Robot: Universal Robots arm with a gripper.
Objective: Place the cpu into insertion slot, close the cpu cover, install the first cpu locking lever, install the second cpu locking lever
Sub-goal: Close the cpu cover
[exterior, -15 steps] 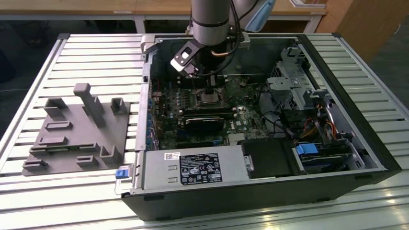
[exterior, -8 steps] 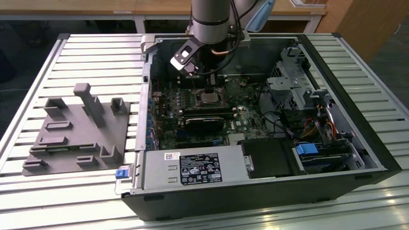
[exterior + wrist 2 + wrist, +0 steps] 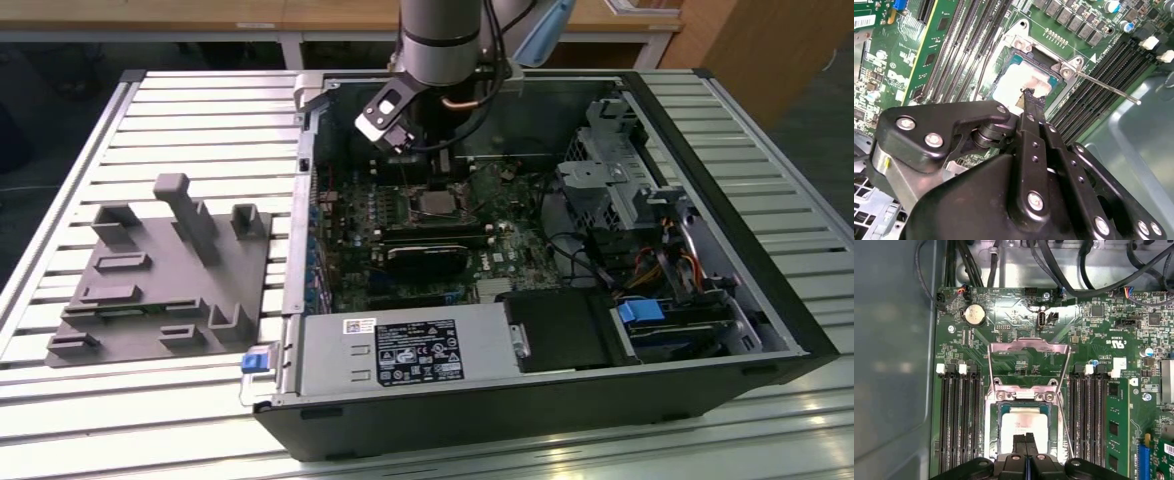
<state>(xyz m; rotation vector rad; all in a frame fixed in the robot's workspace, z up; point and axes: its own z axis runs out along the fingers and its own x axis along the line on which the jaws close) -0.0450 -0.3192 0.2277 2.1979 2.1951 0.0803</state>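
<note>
The cpu [image 3: 1024, 425] is faced in pale, satin metal. The cpu cover [image 3: 1029, 346] and the rim of the insertion slot [image 3: 994, 415] are rendered as bare silvery metal with soft glare. The circuit board [image 3: 1004, 315] is surfaced in glossy green. The gripper [image 3: 1025, 439] is finished matt black, with bright screw heads. The table [image 3: 187, 110] is formed of pale ribbed metal slats.

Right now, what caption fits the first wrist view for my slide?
Shut tool over the cpu lying in the insertion slot, cpu cover open.
</note>
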